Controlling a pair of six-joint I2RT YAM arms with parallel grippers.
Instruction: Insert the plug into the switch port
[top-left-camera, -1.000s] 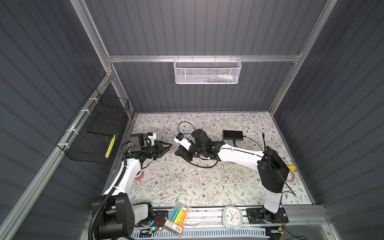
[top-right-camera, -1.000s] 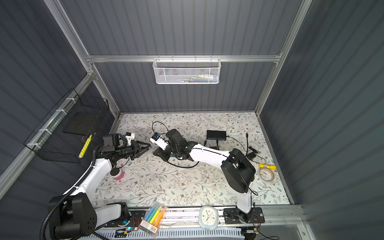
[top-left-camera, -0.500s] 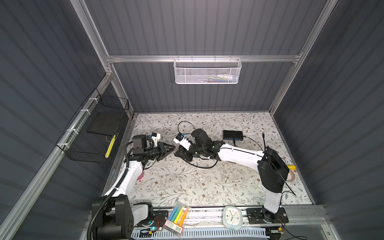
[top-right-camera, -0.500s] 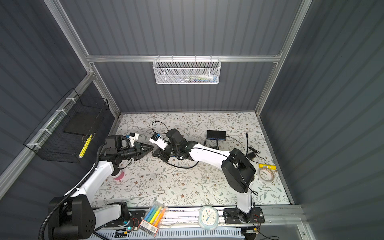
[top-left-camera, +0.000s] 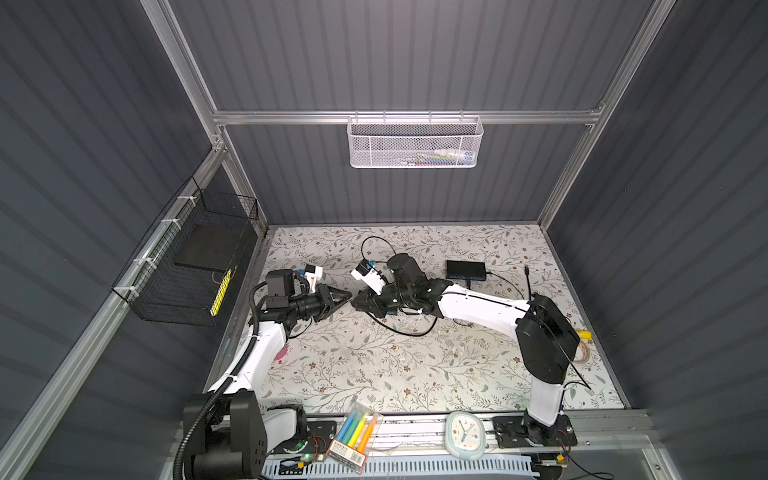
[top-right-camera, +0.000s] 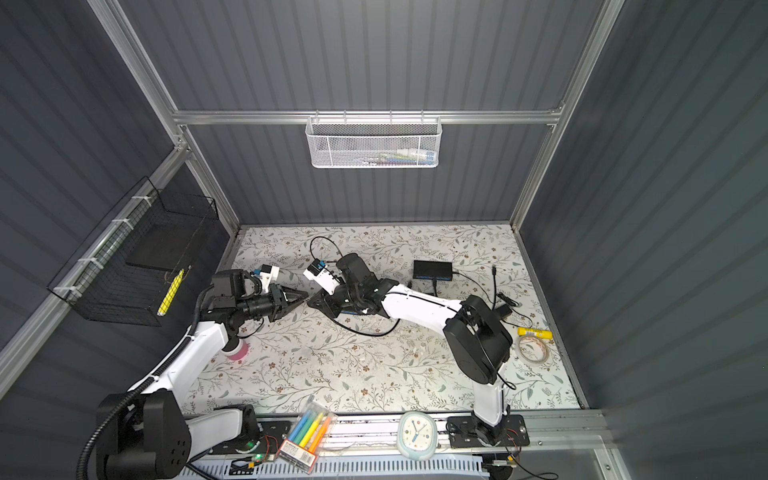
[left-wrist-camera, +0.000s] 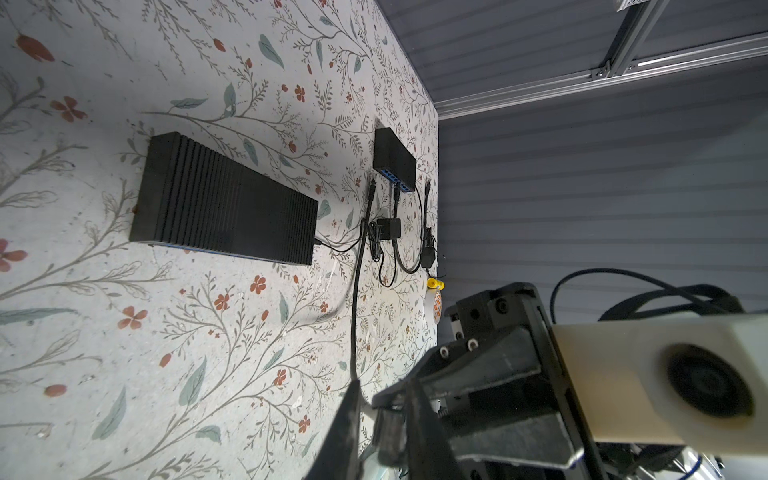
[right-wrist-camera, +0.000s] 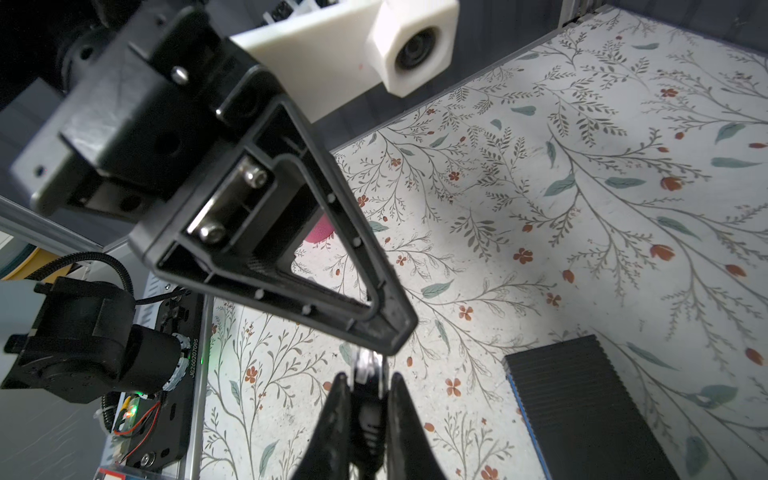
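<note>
Right gripper (right-wrist-camera: 365, 399), seen from the right wrist, is clamping its two dark fingers narrowly on a clear plastic plug on a black cable (right-wrist-camera: 368, 365), and the plug's transparent tip is sticking out past them. The triangular black finger of the left gripper (right-wrist-camera: 386, 332) is meeting that tip from the opposite side. A black ribbed switch box with a blue edge (right-wrist-camera: 582, 407) is lying flat on the floral-printed mat (right-wrist-camera: 540, 208), near the plug but apart from it.

From the left wrist, the left gripper's fingers (left-wrist-camera: 351, 419) are standing close together, with the nose of the right gripper and a dark piece that is probably the plug's boot sitting between them. The view is too cramped to tell whether they are pressing on it. The black cable (left-wrist-camera: 355, 311) is running from there across the mat, passing beside the switch box (left-wrist-camera: 224, 216). A smaller black box with blue ports (left-wrist-camera: 392, 160) is sitting farther off, with leads plugged into it.

In both top views, the left gripper (top-left-camera: 341, 297) and right gripper (top-left-camera: 358, 300) are meeting tip to tip above the mat's left-middle area. The plug is too small to make out there. The switch box is lying largely hidden under the right arm's wrist, and the smaller box (top-right-camera: 432, 270) is resting well apart toward the back.
</note>
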